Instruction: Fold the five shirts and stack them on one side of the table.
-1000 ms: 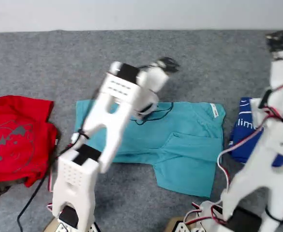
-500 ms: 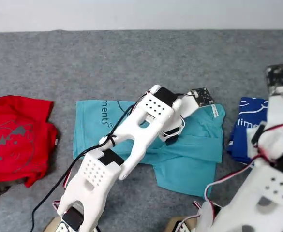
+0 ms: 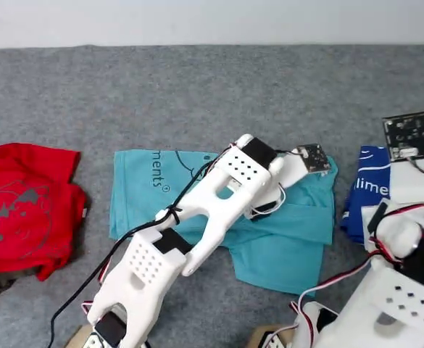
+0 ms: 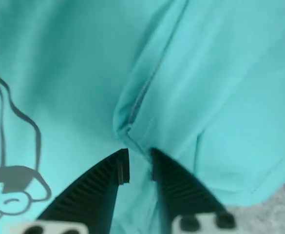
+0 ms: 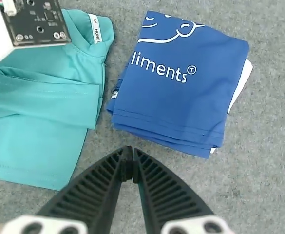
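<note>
Teal shirt (image 3: pixel 284 246) lies half folded in the middle of the grey felt table cover (image 3: pixel 197 87). The left gripper (image 4: pixel 138 163) is closing on a raised crease of it toward the shirt's right side, jaws still a little open. Just right of it lies a folded blue shirt (image 5: pixel 181 83). The right gripper (image 5: pixel 132 158) hangs over bare felt on its near side, jaws pressed together, holding nothing. A crumpled red shirt (image 3: pixel 23 203) sits at the left edge.

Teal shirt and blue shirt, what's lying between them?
Nothing; just a narrow bare strip of grey table between teal shirt and blue shirt, right wrist view.
</note>
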Motion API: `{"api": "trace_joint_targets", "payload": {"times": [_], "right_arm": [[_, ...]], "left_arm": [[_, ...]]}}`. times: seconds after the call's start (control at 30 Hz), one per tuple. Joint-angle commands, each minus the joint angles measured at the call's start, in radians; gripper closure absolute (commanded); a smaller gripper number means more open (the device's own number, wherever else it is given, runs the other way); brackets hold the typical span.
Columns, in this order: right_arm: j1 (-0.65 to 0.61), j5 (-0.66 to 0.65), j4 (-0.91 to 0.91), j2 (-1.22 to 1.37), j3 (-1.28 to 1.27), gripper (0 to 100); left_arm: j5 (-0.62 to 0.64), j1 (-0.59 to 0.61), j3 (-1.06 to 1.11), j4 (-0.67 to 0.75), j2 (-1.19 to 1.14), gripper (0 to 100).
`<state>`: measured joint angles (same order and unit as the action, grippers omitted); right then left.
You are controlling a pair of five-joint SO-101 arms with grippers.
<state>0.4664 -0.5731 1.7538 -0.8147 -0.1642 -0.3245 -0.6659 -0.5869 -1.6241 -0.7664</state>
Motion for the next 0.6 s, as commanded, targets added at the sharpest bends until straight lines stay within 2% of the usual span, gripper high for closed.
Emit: {"api": "trace_joint_targets", "payload": {"times": [0.0, 0.33, 0.57], "right_arm": [[0.012, -0.015, 0.039, -0.021, 0.012, 98.7], [0.012, -0.015, 0.039, -0.021, 0.012, 98.7], [0.012, -0.015, 0.039, -0.021, 0.012, 98.7]], "left_arm": [[0.006, 0.005, -0.001, -0.066, 0.008, 100], [0.012, 0.046, 0.038, -0.086, 0.018, 100], [0.049, 0.038, -0.189, -0.129, 0.018, 99]]}}
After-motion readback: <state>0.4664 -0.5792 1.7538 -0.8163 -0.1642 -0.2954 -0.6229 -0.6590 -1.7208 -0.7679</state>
